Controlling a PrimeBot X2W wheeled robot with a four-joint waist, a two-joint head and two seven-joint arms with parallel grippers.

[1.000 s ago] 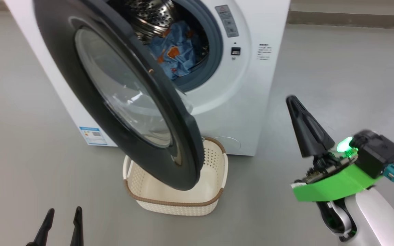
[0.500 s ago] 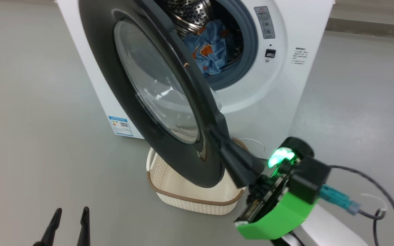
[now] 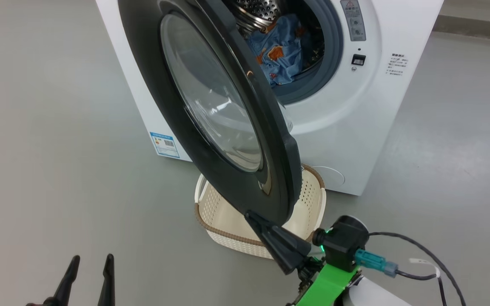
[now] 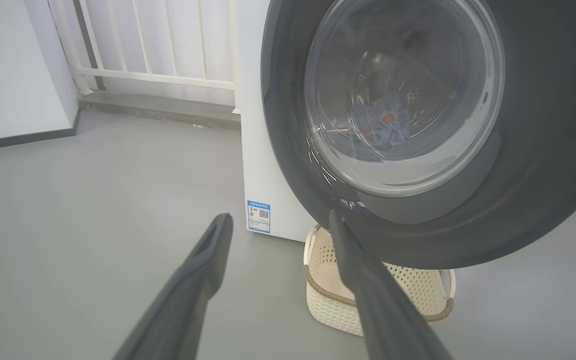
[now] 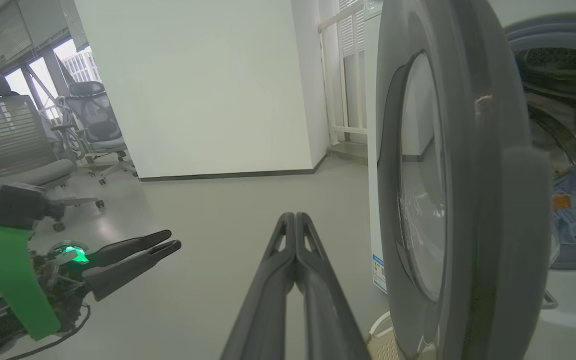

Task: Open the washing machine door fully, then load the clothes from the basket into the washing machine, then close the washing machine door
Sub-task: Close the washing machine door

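Grey floor [image 3: 58,127] before the washing machine [image 3: 355,127]: my right gripper [image 3: 249,214], clenched empty, sits by the half-open washing machine door [image 3: 211,106] above the basket [image 3: 309,199], clothes [image 3: 281,59] in the drum [image 3: 257,8], left gripper [image 3: 92,257] spread wide.

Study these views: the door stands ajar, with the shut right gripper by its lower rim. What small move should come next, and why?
Probably press the right gripper against the door's outer face, swinging it toward the washer. The clothes lie in the drum, what shows of the basket looks empty, and the door stands half open, so closing seems all that is left.
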